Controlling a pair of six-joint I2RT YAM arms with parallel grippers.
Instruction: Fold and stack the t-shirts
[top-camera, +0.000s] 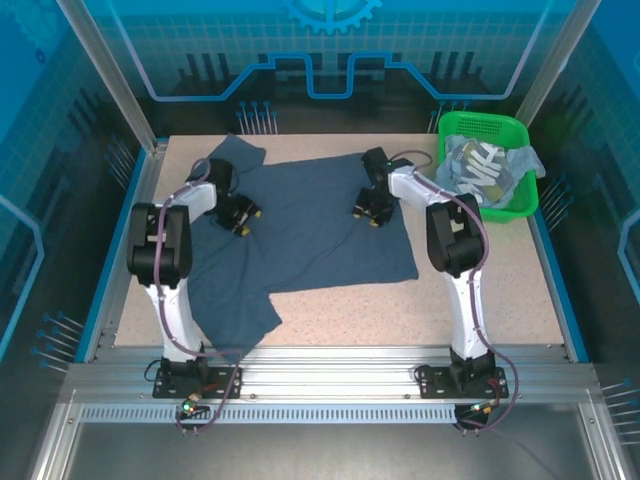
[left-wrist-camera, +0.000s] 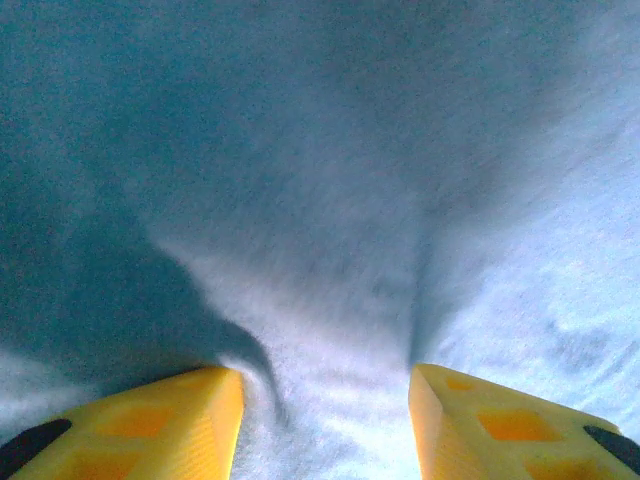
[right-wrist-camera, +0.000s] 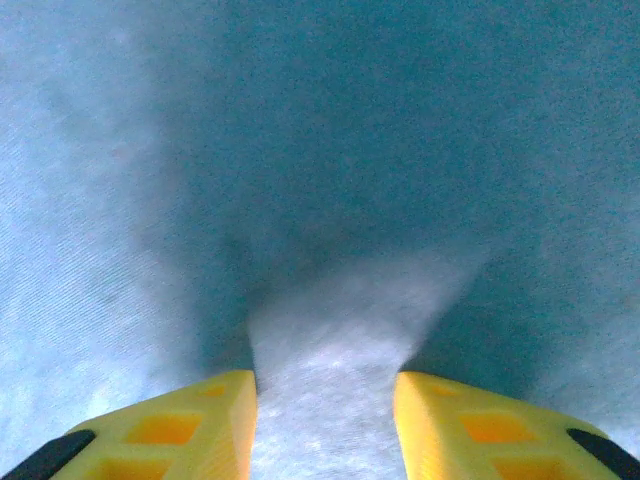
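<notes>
Slate-blue and plain, the t-shirt (top-camera: 320, 235) lies spread flat on the table (top-camera: 500, 300) in the middle of the frame. We see the left gripper (top-camera: 242, 218) part open just over its cloth at centre left, and the right gripper (top-camera: 368, 213) likewise part open at centre right. We judge the shirt is still being straightened. Once it is straight, both arms should grip and lift together and carry the cloth over evenly. The lettered t-shirt (top-camera: 480, 170) waits in the green basket (top-camera: 480, 120), upper right.

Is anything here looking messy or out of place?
The dark t-shirt lies askew on the table, one corner reaching toward the near edge. In the green basket, crumpled shirts bulge over the rim. Nothing looks damaged.
</notes>
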